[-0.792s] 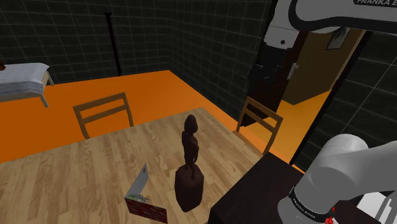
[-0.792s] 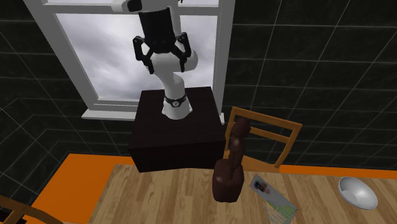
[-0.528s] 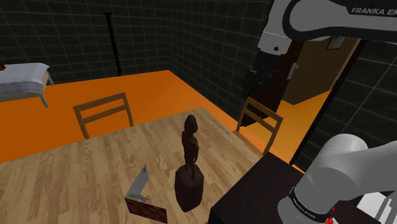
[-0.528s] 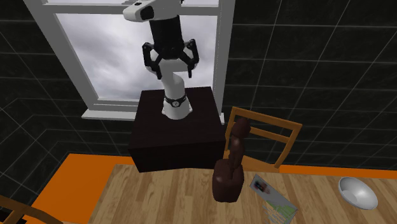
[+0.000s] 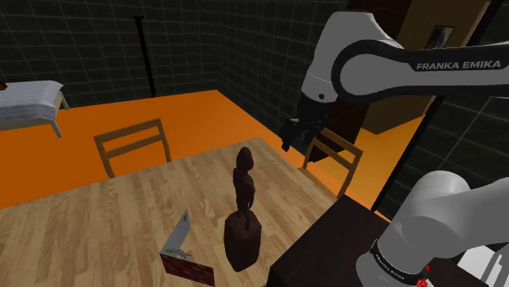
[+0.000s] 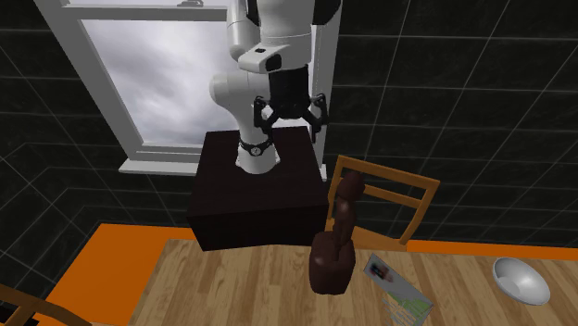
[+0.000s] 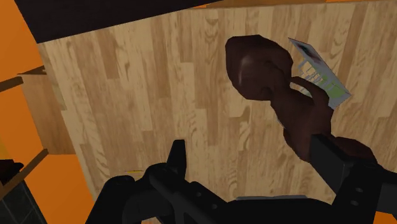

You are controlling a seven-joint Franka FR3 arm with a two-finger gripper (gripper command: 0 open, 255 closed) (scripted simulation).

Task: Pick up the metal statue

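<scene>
A dark brown statue (image 5: 243,204) of a standing figure on a block base stands upright near the edge of the wooden table (image 5: 106,220), close to the stand. The second exterior view shows the statue (image 6: 337,231) in front of the dark stand. My black gripper (image 5: 293,135) hangs open well above the table, higher than the statue's head and off to the shoulder view's right. In the second exterior view the gripper (image 6: 289,128) has its fingers spread wide. Looking down from the wrist, the gripper (image 7: 254,159) is empty and the statue (image 7: 270,83) lies beside one finger (image 7: 332,156).
A tilted card (image 5: 181,243) leans on the table beside the statue. A grey bowl (image 6: 519,279) sits at the second exterior view's right. Wooden chairs (image 5: 133,144) (image 5: 335,155) stand at the table's edges. The dark box stand (image 6: 259,194) borders the table.
The arm has swung down and toward the table, bringing the gripper from high up to nearer the statue. The fingers stayed open. The statue has not moved.
</scene>
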